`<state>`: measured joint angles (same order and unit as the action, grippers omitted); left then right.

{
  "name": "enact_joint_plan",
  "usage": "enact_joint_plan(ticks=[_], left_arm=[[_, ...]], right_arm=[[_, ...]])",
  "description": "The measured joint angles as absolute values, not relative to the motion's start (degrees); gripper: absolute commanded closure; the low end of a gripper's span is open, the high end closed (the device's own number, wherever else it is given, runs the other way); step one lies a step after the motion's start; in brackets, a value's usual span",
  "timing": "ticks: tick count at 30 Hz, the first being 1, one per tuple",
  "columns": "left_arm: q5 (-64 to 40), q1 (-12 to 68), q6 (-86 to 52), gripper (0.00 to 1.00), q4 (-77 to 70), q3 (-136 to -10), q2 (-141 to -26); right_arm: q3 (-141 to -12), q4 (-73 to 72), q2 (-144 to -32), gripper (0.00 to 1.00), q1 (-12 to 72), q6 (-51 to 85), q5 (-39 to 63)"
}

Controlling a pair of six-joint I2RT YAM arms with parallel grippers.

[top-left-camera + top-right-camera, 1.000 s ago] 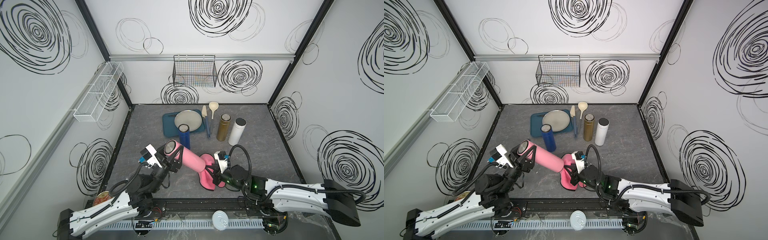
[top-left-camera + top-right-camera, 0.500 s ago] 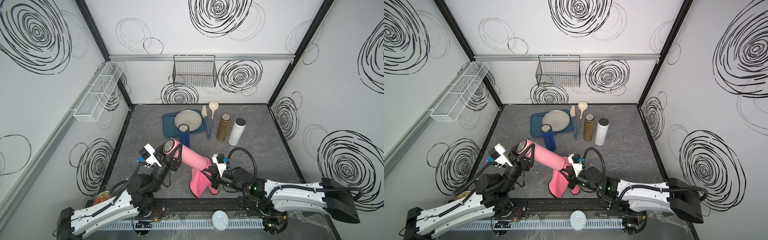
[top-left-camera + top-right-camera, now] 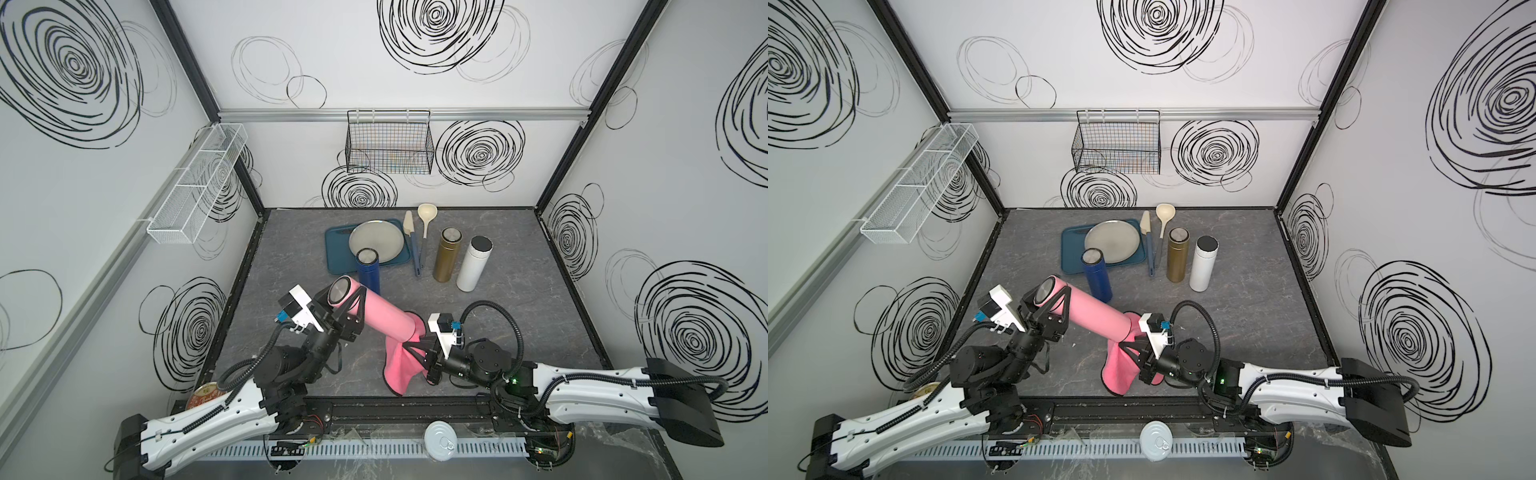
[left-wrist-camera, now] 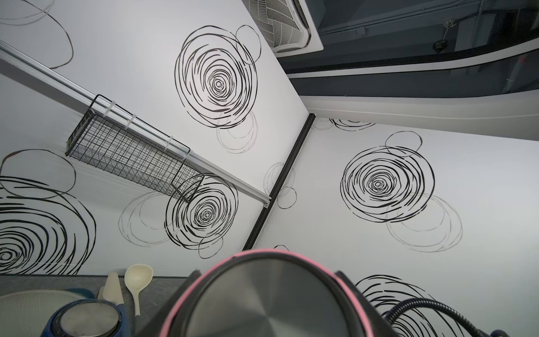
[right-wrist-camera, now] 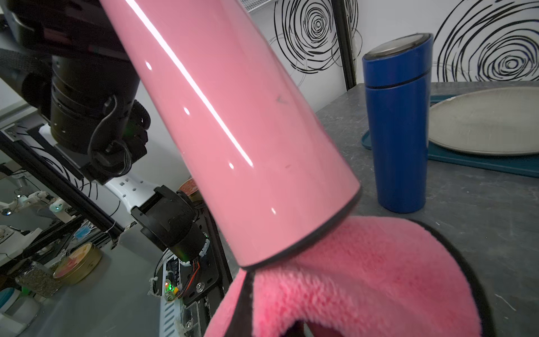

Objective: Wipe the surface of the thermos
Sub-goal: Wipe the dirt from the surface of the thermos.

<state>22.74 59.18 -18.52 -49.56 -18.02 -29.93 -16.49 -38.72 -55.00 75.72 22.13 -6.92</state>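
So that its whole side can be reached, the glossy pink cylindrical thermos (image 3: 384,318) is held tilted above the grey stone-patterned counter (image 3: 540,291), lid end raised, base end low. It is clamped near the lid by the left pincer (image 3: 347,302), which is closed round the barrel. The fluffy pink cloth with dark edging (image 3: 397,370) is pinched in the right pincer (image 3: 418,349), jaws together on a fold, and is bunched against the base (in the right wrist view the base rim is seen pressed into the pile), the rest hanging toward the counter. The wipe is judged to be at the base end, with most of the barrel uncovered. Just beyond the barrel a dark blue lidded thermos (image 3: 369,272) is stood upright, near enough to be knocked. A teal rectangular tray (image 3: 334,257) bearing a round grey plate (image 3: 376,241), a gold flask (image 3: 446,255) and a white flask (image 3: 473,264) are set farther back, well apart.
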Motion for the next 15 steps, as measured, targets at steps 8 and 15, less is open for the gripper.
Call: enact_joint_plan(ticks=[8, 15], left_arm=[[22.11, 59.18, -19.11, 1.00, -49.45, -18.46, -30.00], [21.91, 59.18, -19.40, 1.00, -49.36, -18.98, -30.33]], right_arm=[[-15.22, -40.51, -50.78, 1.00, 68.49, 23.92, -2.92], [-16.38, -41.01, -56.49, 1.00, 74.52, 21.87, -1.61]])
